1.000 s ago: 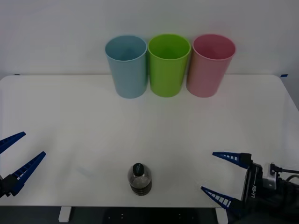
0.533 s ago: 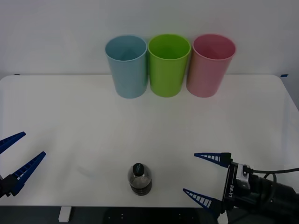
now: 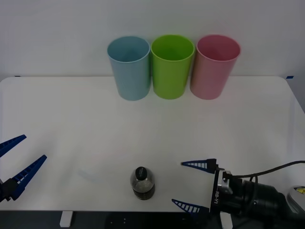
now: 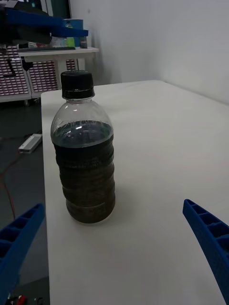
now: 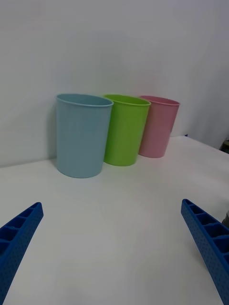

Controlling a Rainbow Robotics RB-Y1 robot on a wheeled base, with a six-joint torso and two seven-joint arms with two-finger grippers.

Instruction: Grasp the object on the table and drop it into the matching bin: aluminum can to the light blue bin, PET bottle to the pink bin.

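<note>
While the left gripper (image 3: 14, 166) hangs spread at the table's (image 3: 71, 119) near left edge, PET bottle (image 3: 142, 182) upright near the front edge, right gripper (image 3: 193, 186) just right of it, fingers wide apart, nearer the bottle than a second ago, bins unmoved.

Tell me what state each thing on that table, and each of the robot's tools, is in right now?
Bottle: upright, capped, on the table's near edge, ungrasped.
Blue bin: upright, open.
Green bin: upright, open.
Pink bin: upright, open.
Right tool: open, beside the bottle, not touching.
Left tool: open, idle at the table's left edge.
</note>
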